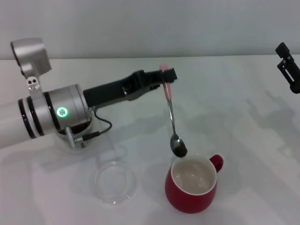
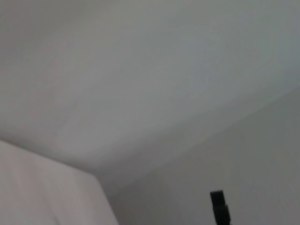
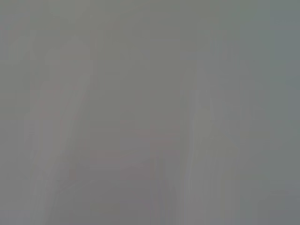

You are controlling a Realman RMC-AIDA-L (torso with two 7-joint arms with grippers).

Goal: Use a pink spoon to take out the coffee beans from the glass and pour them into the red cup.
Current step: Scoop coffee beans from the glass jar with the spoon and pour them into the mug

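My left gripper (image 1: 167,77) is shut on the pale pink handle of the pink spoon (image 1: 170,112), which hangs almost straight down. The spoon's metal bowl carries dark coffee beans (image 1: 179,149) and sits just above the far rim of the red cup (image 1: 191,193), whose cream inside looks empty. The glass (image 1: 71,140) stands under my left forearm and is mostly hidden; only its clear lower edge shows. My right gripper (image 1: 289,67) is parked high at the far right, away from the cup.
A flat clear round dish (image 1: 115,182) lies on the white table (image 1: 243,140) to the left of the red cup. The left wrist view shows only wall and a small black part (image 2: 219,208). The right wrist view shows nothing distinct.
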